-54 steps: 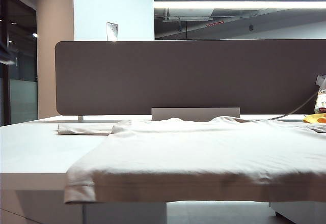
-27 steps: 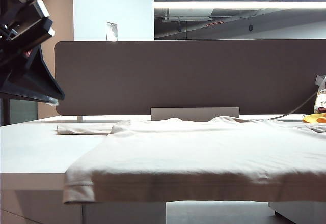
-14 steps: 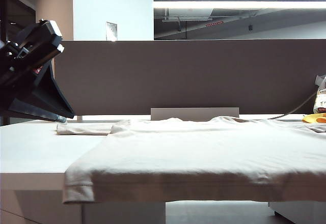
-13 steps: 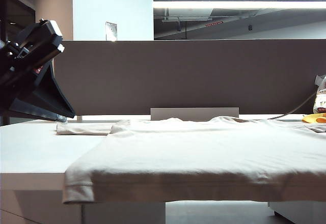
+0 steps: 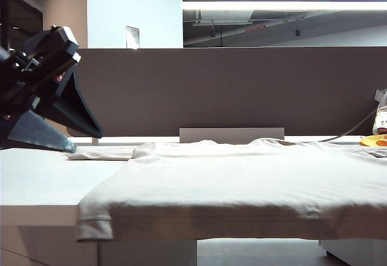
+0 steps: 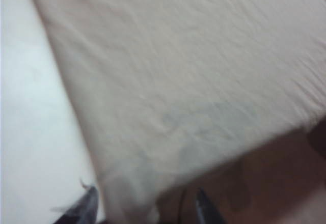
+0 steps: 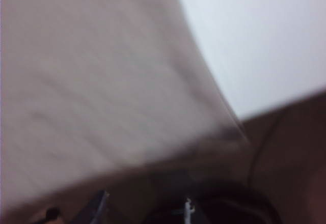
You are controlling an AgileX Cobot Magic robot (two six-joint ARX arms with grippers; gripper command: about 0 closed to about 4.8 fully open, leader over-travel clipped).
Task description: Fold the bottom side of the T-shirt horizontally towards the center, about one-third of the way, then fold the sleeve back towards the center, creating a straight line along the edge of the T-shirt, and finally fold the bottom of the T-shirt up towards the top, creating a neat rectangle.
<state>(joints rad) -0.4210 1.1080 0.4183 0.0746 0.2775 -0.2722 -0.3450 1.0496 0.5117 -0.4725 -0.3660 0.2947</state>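
Two grippers near T-shirt [image 5: 242,181], spread flat across desk [image 5: 36,181], bottom of the T-shirt [image 5: 230,222] draping over near edge. Left gripper [image 6: 145,208] part open, empty, above shirt's corner; right gripper [image 7: 145,206] likewise. Risk: pinching only top layer, causing crooked fold. Left arm now lower, further in than earlier.

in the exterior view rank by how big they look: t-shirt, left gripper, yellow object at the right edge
1. T-shirt, spanning most of the desk.
2. Left gripper, though it looks enlarged by nearness to the camera.
3. Yellow object, partly cut off by the frame.
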